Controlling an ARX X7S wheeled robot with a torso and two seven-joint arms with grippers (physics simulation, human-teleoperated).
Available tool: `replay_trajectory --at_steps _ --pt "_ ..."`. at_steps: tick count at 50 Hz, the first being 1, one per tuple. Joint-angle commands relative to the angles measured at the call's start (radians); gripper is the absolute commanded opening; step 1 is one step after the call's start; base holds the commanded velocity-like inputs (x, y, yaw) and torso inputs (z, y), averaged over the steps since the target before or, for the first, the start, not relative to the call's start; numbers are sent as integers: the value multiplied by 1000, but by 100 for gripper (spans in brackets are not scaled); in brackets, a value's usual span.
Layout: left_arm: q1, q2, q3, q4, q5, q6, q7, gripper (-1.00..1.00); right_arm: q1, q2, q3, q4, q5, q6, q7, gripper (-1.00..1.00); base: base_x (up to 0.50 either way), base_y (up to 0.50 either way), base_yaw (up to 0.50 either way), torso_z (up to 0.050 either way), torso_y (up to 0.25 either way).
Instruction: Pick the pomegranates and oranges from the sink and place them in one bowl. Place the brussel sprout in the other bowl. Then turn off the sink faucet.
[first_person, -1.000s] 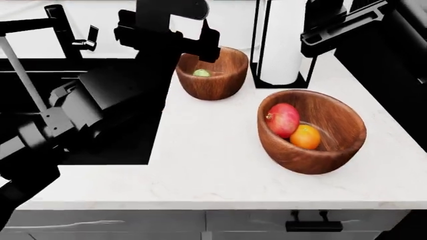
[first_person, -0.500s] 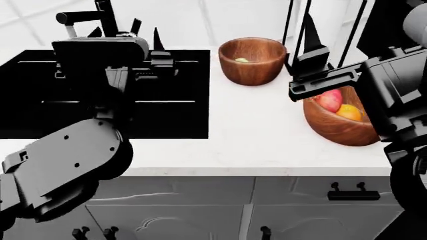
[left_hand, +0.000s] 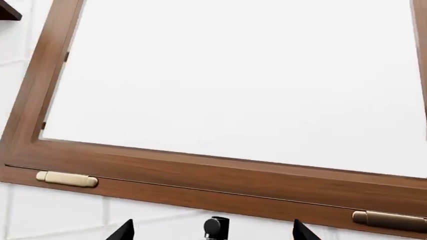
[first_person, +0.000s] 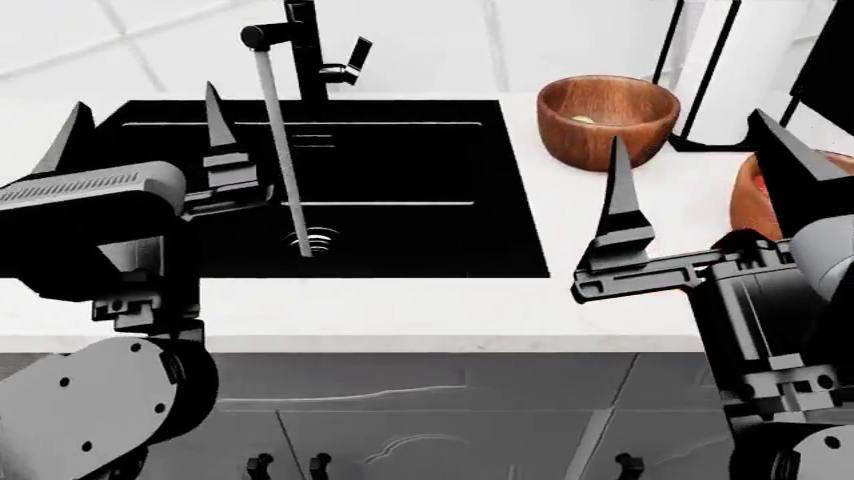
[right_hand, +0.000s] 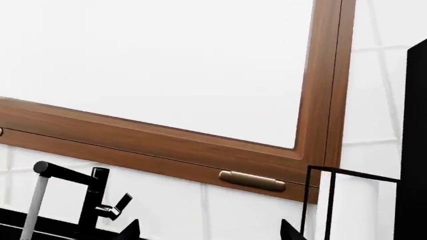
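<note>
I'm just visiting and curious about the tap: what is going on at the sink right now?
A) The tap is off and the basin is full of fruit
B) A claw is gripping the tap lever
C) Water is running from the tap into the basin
C: a pale stream of water falls from the sink faucet spout down to the drain of the sink, with neither claw on the lever.

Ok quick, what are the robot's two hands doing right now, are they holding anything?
Left end effector: open, fingers spread, holding nothing.
Right end effector: open, fingers spread, holding nothing.
</note>
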Motion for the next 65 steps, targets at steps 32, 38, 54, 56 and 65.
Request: replay_trajectory --at_steps 32,38,54,56,65 --pt "36 -27 -27 41 7 31 -6 100 -89 -16 -4 25 -51 -112 26 100 0 397 0 0 0" --pt "30 -23 -22 46 -1 18 13 100 -97 -16 -3 32 -48 -127 19 100 11 500 0 0 0" --pt "-137 237 -87 -326 -297 -160 159 100 96 -267 29 547 294 -6 -308 100 6 14 0 0 0" --pt "-176 308 -101 -448 -360 -189 246 100 158 -324 43 666 350 42 -369 100 0 0 0 0 0" --pt "-334 654 -167 -1200 -541 -348 580 100 336 -648 57 1326 464 185 -664 100 0 0 0 0 0"
